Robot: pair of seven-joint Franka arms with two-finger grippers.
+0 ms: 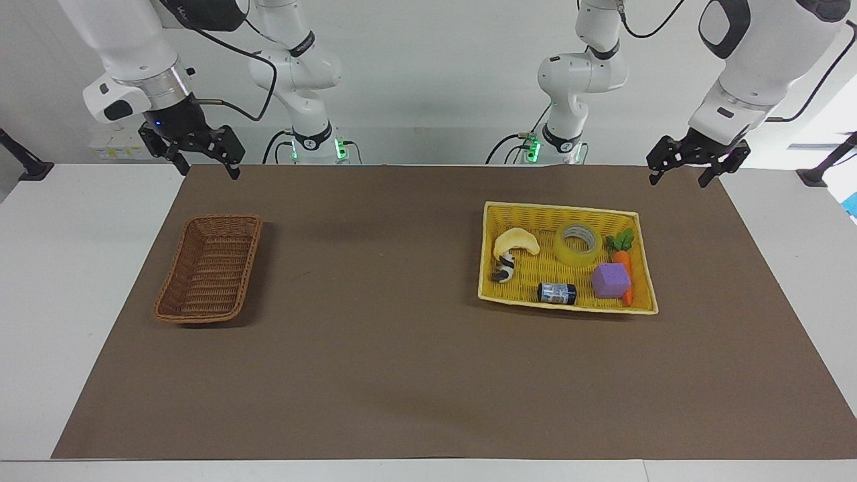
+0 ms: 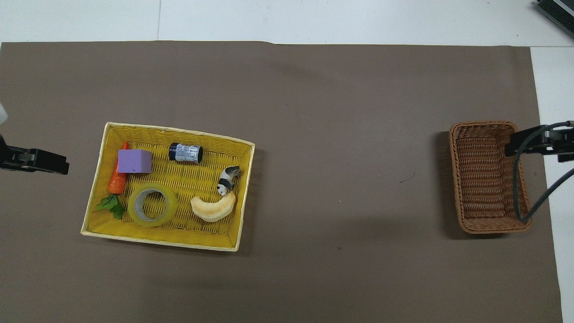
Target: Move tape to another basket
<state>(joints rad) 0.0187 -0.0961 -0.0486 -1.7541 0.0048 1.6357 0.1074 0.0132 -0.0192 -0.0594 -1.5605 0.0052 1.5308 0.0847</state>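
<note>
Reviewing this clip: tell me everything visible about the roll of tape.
The tape is a thick roll of translucent yellowish packing tape around a pale grey inner core ring. It lies flat, hole upward, on the floor of the yellow woven tray basket, at the side nearer the robots. The toy carrot's green leaves lie close beside it and a pale crescent toy lies apart from it. No end effector touches it.
</note>
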